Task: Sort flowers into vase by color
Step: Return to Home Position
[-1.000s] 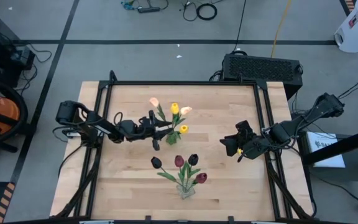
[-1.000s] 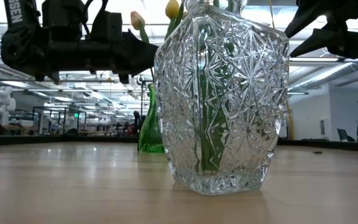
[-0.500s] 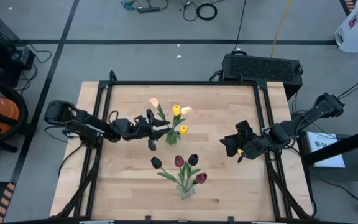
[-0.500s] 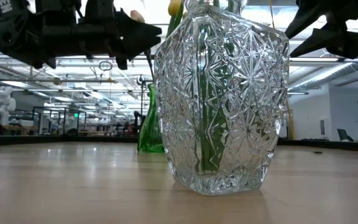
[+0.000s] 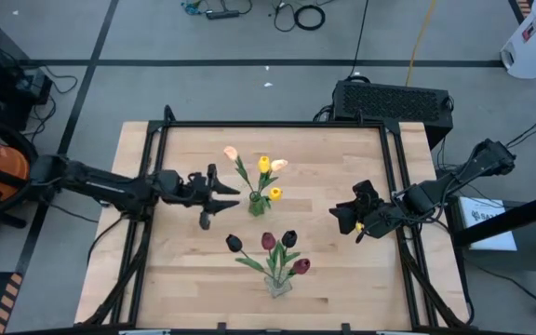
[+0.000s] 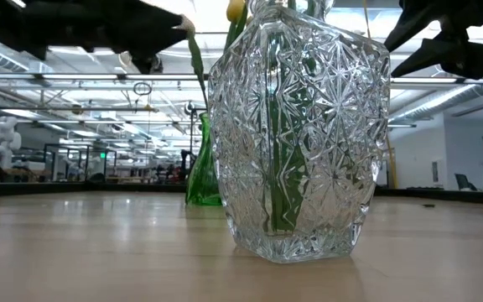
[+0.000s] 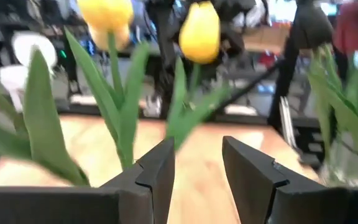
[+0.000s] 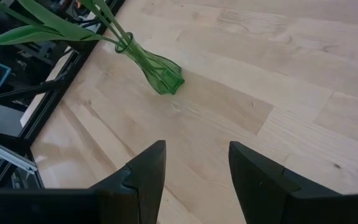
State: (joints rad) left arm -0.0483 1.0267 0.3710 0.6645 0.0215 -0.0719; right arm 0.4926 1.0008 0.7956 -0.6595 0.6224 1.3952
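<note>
**From above:** Your left hand (image 5: 223, 192) hangs just beside the green vase (image 5: 257, 207), which holds the yellow and peach tulips (image 5: 261, 164). The dark tulips (image 5: 268, 241) stand in the cut-glass vase (image 5: 279, 284) at the front of the surface (image 5: 361, 279). No stems lie loose. Your right hand (image 5: 347, 216) waits well apart near the right edge.

**At table height:** The cut-glass vase fills the frame with green stems inside it, and the green vase stands behind. Both hands hang overhead.

**Left wrist:** The fingers (image 7: 157, 171) are spread with nothing between them, and yellow heads are straight ahead.

**Right wrist:** The fingers (image 8: 145, 168) are spread and empty above bare wood, looking toward the green vase.

**Handling:** I judge these tulips to be feather-light, with thin, springy stems and soft heads. Pinch one mid-stem, below the leaves, never on the bloom. The glass vases look fragile, and the slim green one looks easy to tip.

**Since a second ago:** Your left hand has drawn back from the green vase and the arm has stretched out to the left. The right arm, the vases and the flowers are unchanged.
</note>
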